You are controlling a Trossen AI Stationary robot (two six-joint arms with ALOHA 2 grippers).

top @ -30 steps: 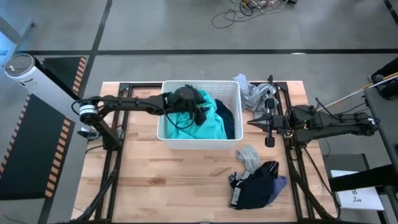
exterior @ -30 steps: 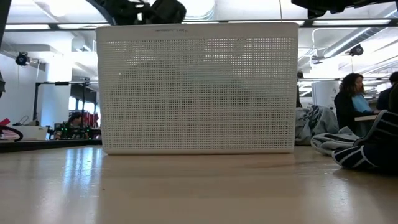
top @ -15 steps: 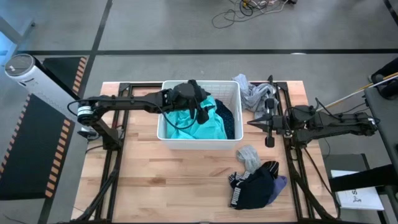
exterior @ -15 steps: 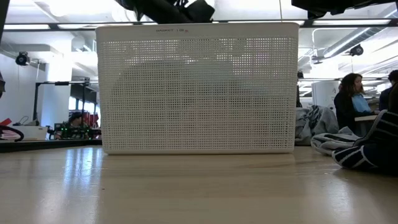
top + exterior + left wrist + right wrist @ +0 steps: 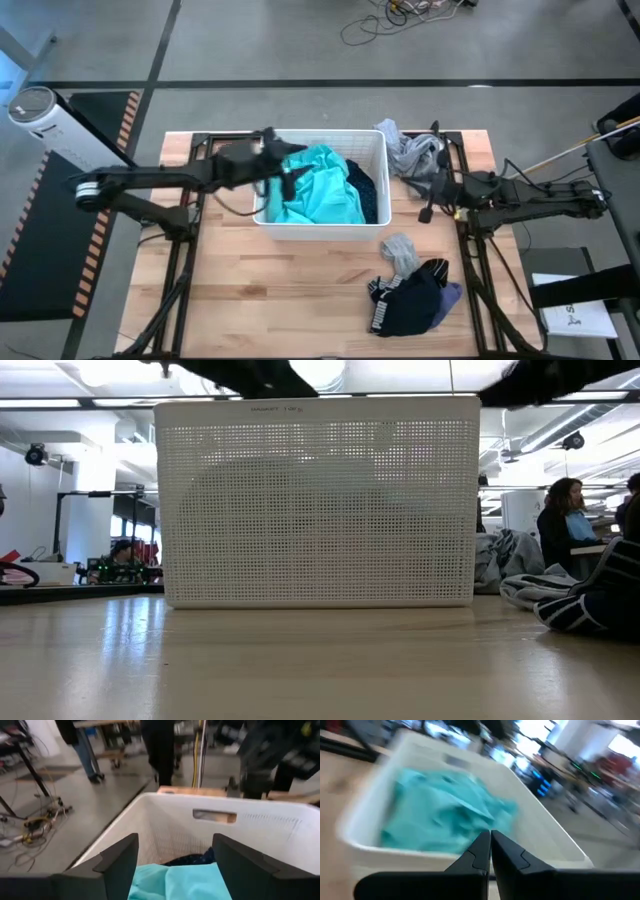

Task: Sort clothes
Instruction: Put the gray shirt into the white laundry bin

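Teal shirt in the bin, both tools empty

While the left tool hangs over the left edge of the white bin, its two dark fingers stand wide apart with nothing between them. Seen past those fingers, the bin's inner wall shows a handle slot, and below it lies the teal garment with a dark navy piece just behind it.

From above, the teal garment fills most of the bin, heaped against the left and middle, and the navy garment is tucked along the bin's right wall, touching the teal one.

On the other side, the right tool sits over the tabletop just right of the bin, its fingers pressed together and holding nothing; its wrist camera looks across at the bin and the teal cloth inside.

Outside the bin, a grey garment lies crumpled at the far right corner of the tabletop, near the right arm. Nearer the front edge, a small grey piece rests beside a navy-black garment with white stripes along one edge, and a bit of lavender cloth peeks out at that pile's right side.

At tabletop level, the bin's perforated front wall hides its contents; the loose clothes show low at the right, and a seated person is visible in the room behind
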